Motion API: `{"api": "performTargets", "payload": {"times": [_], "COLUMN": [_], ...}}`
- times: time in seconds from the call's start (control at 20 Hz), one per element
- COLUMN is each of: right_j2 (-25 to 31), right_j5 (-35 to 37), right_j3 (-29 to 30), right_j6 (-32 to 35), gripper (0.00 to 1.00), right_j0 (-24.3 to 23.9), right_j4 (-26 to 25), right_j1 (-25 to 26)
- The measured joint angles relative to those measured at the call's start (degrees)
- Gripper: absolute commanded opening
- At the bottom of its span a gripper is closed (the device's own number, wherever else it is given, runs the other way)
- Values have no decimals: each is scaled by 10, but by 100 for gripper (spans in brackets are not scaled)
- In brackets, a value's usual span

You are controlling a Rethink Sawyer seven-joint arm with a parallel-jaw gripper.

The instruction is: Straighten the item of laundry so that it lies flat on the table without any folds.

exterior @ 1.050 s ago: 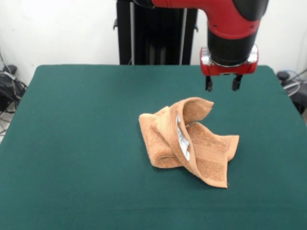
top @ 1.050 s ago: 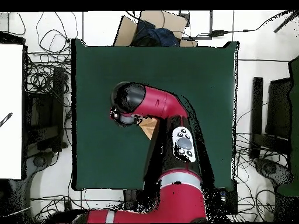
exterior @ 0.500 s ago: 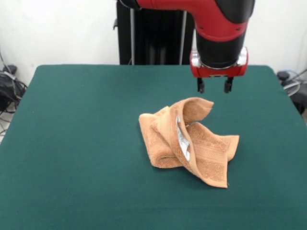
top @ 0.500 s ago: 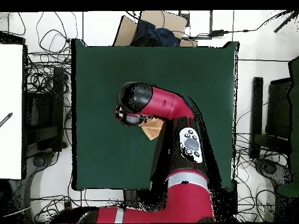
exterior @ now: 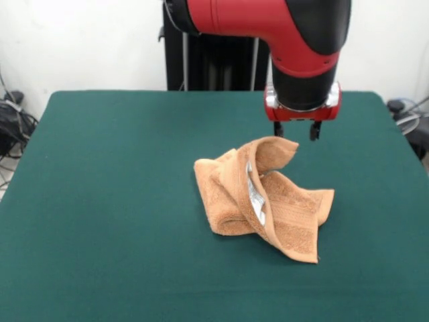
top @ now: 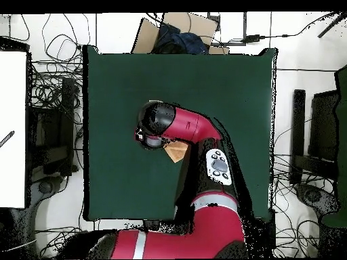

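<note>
Still crumpled towel (exterior: pixel 263 198), fingers (exterior: pixel 278 129) apart above

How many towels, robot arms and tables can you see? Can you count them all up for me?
Towels: 1, the orange-brown towel, crumpled with folds
Robot arms: 1, the red and black arm, its gripper open just above the towel
Tables: 1, the green table
Total: 3

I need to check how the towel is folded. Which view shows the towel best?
The front view: the towel lies crumpled on the table, folds plain. Overhead, the arm hides all but a small corner.
</note>
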Motion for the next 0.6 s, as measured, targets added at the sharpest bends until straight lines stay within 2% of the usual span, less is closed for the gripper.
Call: {"api": "performTargets", "payload": {"times": [0.6], "right_j2": [2], "right_j5": [0], "right_j3": [2], "right_j6": [0], "gripper": [100], "right_j0": [0], "right_j4": [0], "right_j1": [10]}}
